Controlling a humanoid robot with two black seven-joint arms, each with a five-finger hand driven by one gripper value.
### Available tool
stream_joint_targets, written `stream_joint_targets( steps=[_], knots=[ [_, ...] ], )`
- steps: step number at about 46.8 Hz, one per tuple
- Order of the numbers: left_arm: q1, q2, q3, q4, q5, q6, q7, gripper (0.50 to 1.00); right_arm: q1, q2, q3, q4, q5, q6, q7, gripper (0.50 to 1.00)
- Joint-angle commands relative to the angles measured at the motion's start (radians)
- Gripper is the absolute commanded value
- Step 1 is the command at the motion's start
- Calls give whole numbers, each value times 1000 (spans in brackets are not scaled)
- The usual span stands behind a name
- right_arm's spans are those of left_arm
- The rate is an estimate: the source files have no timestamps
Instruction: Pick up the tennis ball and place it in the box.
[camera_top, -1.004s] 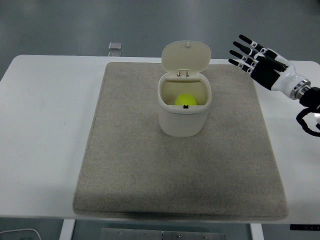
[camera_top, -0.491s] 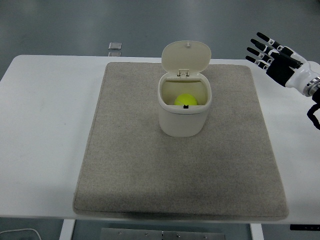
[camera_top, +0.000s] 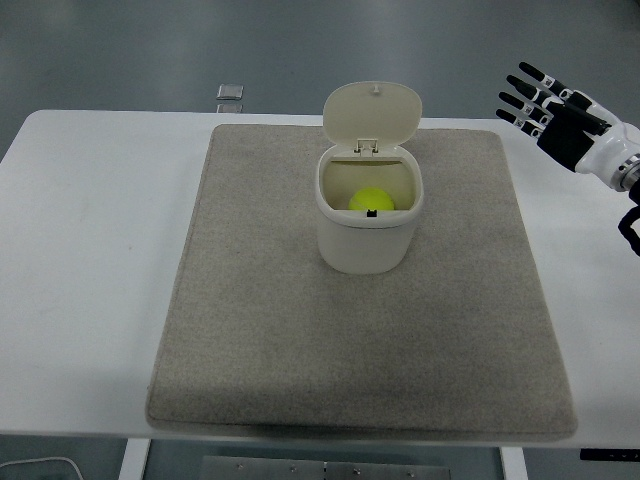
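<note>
The yellow-green tennis ball (camera_top: 372, 200) lies inside a cream box (camera_top: 367, 240) that stands upright in the middle of the grey mat (camera_top: 300, 330), its hinged lid (camera_top: 372, 113) raised at the back. My right hand (camera_top: 548, 110) hovers at the far right, well away from the box, with fingers spread and nothing in it. The left arm is out of sight.
The mat covers most of the white table (camera_top: 90, 260). A small grey square object (camera_top: 230, 92) lies just beyond the table's far edge at upper left.
My right hand has drawn back to the right, away from the box, staying open. The ball and box have not moved.
</note>
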Motion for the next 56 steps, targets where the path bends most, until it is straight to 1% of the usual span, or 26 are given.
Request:
stream_joint_targets(
  steps=[1, 29, 56],
  knots=[
    [0, 0, -7, 1, -2, 1, 0, 992, 17, 6, 0, 0, 2, -1, 0, 911],
    [-9, 0, 0, 0, -2, 1, 0, 992, 15, 8, -2, 0, 4, 7, 0, 913],
    [-9, 0, 1, 0, -2, 1, 0, 992, 15, -23, -3, -5, -7, 10, 2, 913]
  ],
)
